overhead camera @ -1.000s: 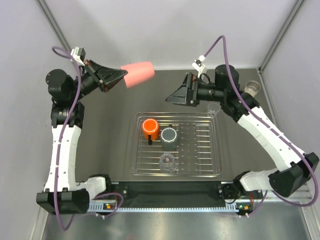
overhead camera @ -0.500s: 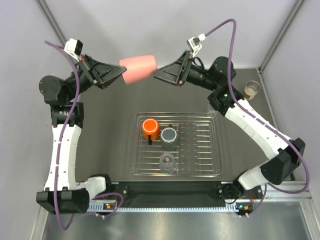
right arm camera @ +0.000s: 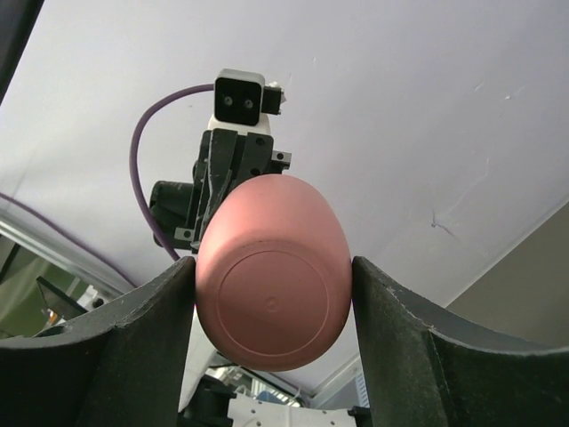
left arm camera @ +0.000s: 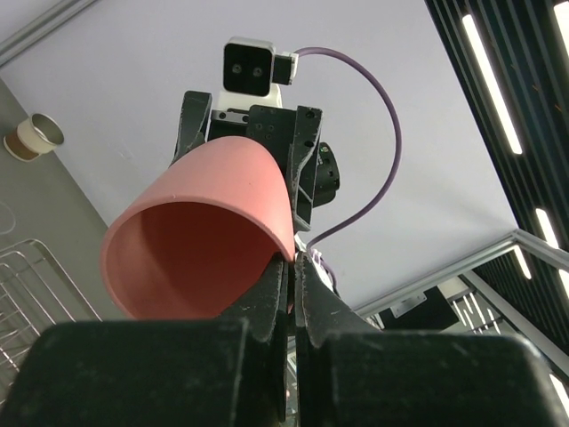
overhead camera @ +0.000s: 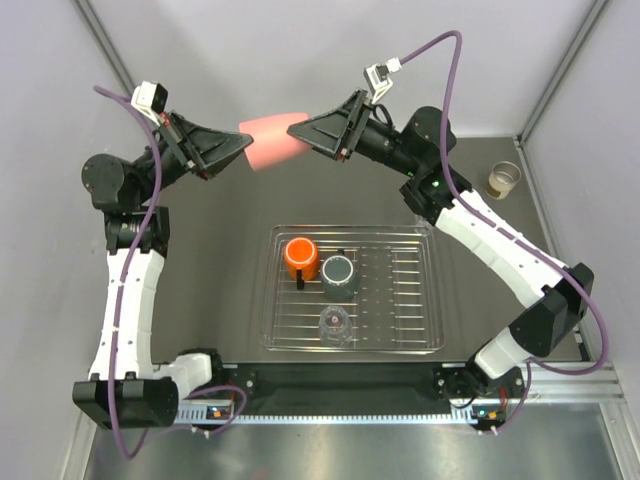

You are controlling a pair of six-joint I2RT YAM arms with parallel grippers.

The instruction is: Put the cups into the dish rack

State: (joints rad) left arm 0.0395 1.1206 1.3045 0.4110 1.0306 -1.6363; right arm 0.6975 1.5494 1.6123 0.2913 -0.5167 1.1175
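Note:
The pink cup (overhead camera: 270,140) hangs on its side high above the table's back. My left gripper (overhead camera: 245,148) is shut on its rim, one finger inside the cup (left arm camera: 204,240), at the pinch point (left arm camera: 293,258). My right gripper (overhead camera: 292,128) has closed on the cup's base, its two fingers pressed against its sides. The dish rack (overhead camera: 437,300) lies mid-table and holds an orange cup (overhead camera: 299,258), a dark grey cup (overhead camera: 338,273) and a clear cup (overhead camera: 334,322). A cream cup (overhead camera: 504,179) stands at the far right.
The cream cup also shows in the left wrist view (left arm camera: 34,135), with a corner of the rack (left arm camera: 27,285) below it. Grey walls close in the table at the back and both sides.
My right arm swung up and to the left from above the rack until its fingers came round the pink cup's base. My left arm lifted the cup a little and now holds still.

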